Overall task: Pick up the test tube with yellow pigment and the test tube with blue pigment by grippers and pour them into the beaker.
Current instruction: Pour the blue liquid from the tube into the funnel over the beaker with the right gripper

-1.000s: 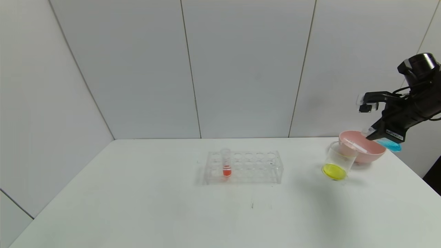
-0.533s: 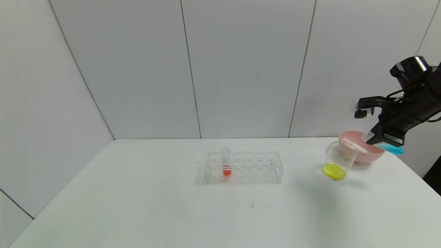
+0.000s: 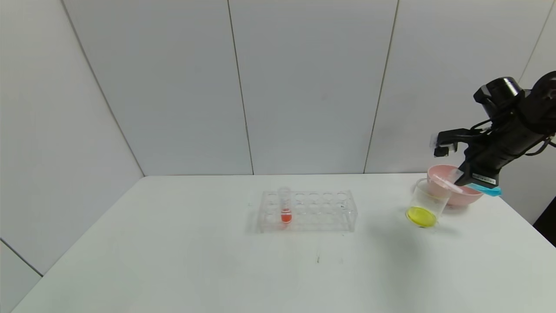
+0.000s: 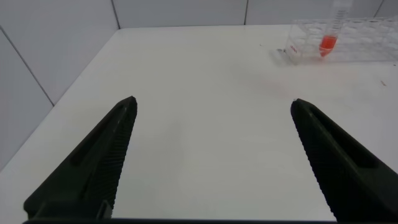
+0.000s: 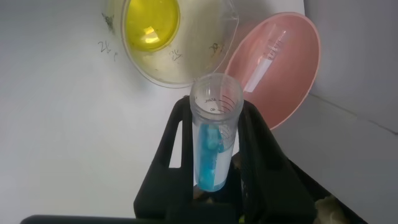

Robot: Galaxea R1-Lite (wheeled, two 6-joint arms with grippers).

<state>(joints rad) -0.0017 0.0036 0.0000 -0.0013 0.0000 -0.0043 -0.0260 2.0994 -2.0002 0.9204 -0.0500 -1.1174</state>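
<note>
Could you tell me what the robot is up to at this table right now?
The right gripper is shut on the test tube with blue pigment, holding it tilted above the beaker and the pink bowl. The beaker already holds yellow liquid, and an empty tube lies in the bowl. The blue has not been poured yet. The left gripper hangs open over bare table, away from the tube rack, which holds one orange-red tube.

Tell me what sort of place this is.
Probably a mock chemistry-lab bench: a bare white table boxed in by plain grey panels, holding a clear many-holed tube rack, a clear beaker with yellow liquid, and a pink bowl.
</note>
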